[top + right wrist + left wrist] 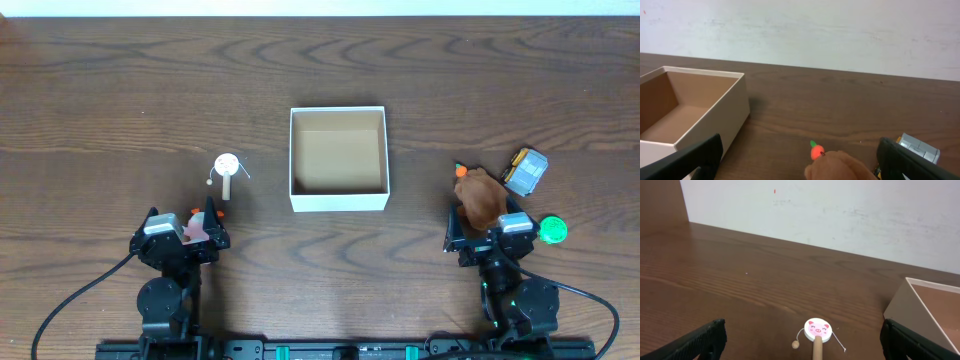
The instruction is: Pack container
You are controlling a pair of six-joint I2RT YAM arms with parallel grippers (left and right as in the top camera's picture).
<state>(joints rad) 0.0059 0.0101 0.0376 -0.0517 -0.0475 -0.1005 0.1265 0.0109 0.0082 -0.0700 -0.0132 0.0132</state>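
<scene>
The container (338,201) is a square white box with a bare brown inside, at the table's middle; it also shows in the left wrist view (905,305) and the right wrist view (735,107). A pig-face rattle drum on a wooden stick (227,166) lies left of it, just ahead of my open, empty left gripper (181,222), between its fingers in the left wrist view (818,330). A brown plush toy with a small orange carrot (481,195) lies right of the box, below my open, empty right gripper (488,235); it shows low in the right wrist view (840,169).
A grey and yellow toy (525,171) lies at the far right, also seen in the right wrist view (919,145). A green round toy (553,230) sits beside the right gripper. A small pink and orange item (196,226) lies at the left gripper.
</scene>
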